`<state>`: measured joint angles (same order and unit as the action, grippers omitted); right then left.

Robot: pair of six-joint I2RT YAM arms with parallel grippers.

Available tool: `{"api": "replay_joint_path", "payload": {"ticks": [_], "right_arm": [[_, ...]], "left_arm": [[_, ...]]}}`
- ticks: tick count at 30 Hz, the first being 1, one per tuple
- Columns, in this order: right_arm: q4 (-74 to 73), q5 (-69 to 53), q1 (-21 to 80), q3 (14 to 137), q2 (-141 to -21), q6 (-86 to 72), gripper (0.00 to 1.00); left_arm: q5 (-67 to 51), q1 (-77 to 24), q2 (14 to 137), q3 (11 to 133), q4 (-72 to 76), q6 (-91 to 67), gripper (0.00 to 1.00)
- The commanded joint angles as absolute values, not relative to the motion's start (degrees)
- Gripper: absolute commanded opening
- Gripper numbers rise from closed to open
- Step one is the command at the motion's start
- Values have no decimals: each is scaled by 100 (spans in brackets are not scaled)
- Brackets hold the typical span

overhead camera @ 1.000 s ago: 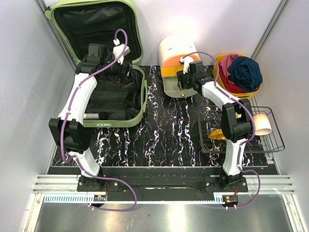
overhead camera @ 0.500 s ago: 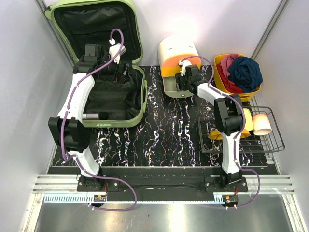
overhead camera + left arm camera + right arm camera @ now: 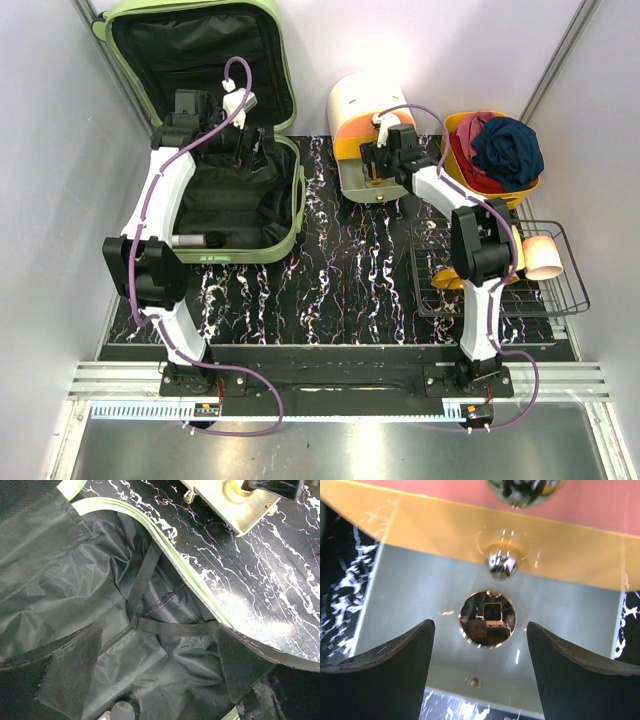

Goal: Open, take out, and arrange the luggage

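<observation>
Luggage (image 3: pixel 250 205): pale green, open at the counter's (image 3: pixel 340 290) left rear, lid upright against the wall, black lining showing.
Left tool (image 3: pixel 155 680): released, fingers spread above the lining straps.
Right tool (image 3: pixel 480 665): released, facing a shiny round item in the cream-and-orange drawer box (image 3: pixel 365 110), not touching it.

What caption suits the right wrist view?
Open right gripper facing a shiny round item in the cream-and-orange drawer box.

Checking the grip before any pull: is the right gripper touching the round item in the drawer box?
Apart. The right wrist view shows the open right gripper straddling the round item, with pale drawer floor showing between it and each finger.
</observation>
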<state>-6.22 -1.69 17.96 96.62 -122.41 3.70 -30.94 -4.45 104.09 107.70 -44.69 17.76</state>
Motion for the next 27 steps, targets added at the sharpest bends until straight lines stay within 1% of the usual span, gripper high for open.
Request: {"api": "replay_joint_path", "payload": {"ticks": [1, 3, 4, 5, 6, 7, 9, 10, 12, 17, 18, 24, 27], "right_arm": [[-904, -606, 1828, 9282, -10980, 343, 81], [-1282, -852, 1837, 8923, -10724, 317, 78], [-1422, -931, 1837, 8790, -10496, 299, 75], [-1589, -1036, 1837, 8641, -10381, 281, 74], [-1643, -1081, 1828, 8326, -10267, 273, 73], [-1670, -1116, 1828, 8175, -10083, 272, 69], [-1740, -1125, 1828, 7833, -9976, 220, 65], [-1758, -1116, 1837, 7770, -9967, 194, 63], [-1802, -1116, 1828, 7708, -10010, 89, 56], [-1557, -1072, 1828, 7761, -10432, 35, 43], [-1503, -1037, 1837, 7796, -10511, 26, 38], [-897, -730, 1828, 8059, -10994, 35, 36], [-642, -633, 1828, 8296, -11258, 44, 36]], "left_arm": [[-3269, -212, 10354, 11092, -4192, 1364, 99], [-3427, -62, 10336, 11066, -4192, 1196, 99], [-3463, -9, 10310, 10987, -4192, 1108, 99], [-3498, 157, 10257, 10934, -4192, 1081, 99], [-3498, 219, 10213, 10864, -4192, 1072, 99], [-3498, 342, 10178, 10733, -4192, 1072, 99], [-3507, 448, 10090, 10600, -4184, 1046, 99], [-3516, 544, 10064, 10504, -4192, 985, 99], [-3533, 624, 10028, 10433, -4192, 932, 99], [-3586, 870, 9976, 10196, -4114, 712, 98], [-3577, 896, 9976, 10152, -4113, 703, 98], [-3586, 1072, 9818, 9791, -4253, 1115, 97], [-3507, 1169, 9914, 9843, -4815, 1695, 95]]}}
